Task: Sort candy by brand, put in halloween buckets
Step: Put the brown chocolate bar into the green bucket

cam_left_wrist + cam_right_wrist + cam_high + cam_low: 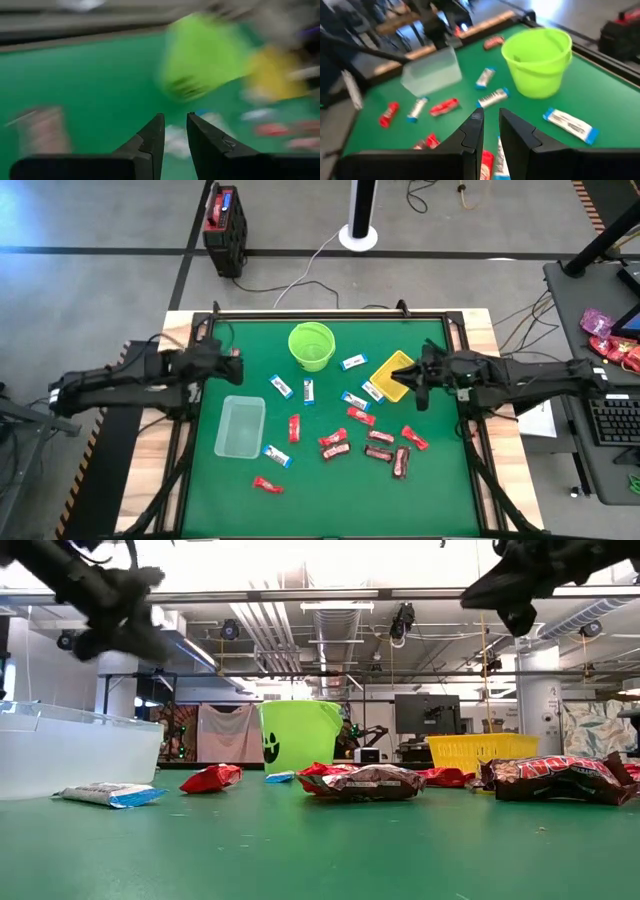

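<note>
Green table mat (430,480) — candy scattered: right gripper (422,392), jaws narrow and empty, hovers nearest blue-and-white bar (372,390); left gripper (232,366) — narrow gap, empty

Two dark, matte black jointed arms are showing bulky housings and thin black cables along their links. The left gripper (175,131) is displaying two black wedge-shaped tapering fingers, and the right gripper (490,125) is showing the same angular black finger pair.
</note>
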Controlling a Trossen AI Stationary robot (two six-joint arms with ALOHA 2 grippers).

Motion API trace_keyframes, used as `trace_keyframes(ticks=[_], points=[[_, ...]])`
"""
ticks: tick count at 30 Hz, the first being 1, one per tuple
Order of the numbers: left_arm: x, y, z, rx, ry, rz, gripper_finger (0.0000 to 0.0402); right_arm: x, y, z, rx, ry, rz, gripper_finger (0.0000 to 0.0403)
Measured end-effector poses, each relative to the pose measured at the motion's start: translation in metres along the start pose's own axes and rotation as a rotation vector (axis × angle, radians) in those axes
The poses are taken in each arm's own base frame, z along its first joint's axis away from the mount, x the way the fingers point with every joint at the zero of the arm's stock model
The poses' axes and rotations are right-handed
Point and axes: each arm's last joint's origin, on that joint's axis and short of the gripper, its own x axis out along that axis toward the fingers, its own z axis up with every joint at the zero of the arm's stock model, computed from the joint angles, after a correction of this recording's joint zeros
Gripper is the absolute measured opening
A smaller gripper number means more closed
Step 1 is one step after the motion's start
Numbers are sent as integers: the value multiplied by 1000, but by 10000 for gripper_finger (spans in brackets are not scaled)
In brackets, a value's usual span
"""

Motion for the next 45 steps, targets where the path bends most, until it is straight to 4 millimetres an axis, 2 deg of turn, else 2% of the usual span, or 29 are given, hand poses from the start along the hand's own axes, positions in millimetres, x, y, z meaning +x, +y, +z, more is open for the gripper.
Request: trace_keyframes(ticks=[3,5,10,14,17,21,30,39,42,45], points=[[-1,3,1,-2,137,292,66,7,2,2,-33,32,-12,52],[3,0,3,1,194,406,69,12,3,2,-53,50,-18,52],[34,-13,6,57,217,479,98,23,4,1,-64,84,-31,52],[63,-13,11,70,241,495,137,29,4,-1,-68,109,-40,52],[81,-1,17,63,298,571,161,31,3,-2,-63,117,-43,52],[99,17,23,70,373,661,173,30,3,-3,-44,120,-45,52],[134,34,33,88,450,595,155,31,3,-3,-43,121,-45,52],[159,43,22,110,552,652,133,31,3,-3,-43,122,-45,52],[165,45,17,121,586,668,116,31,3,-3,-43,122,-45,52],[170,46,14,131,610,682,80,31,3,-3,-43,123,-45,52]])
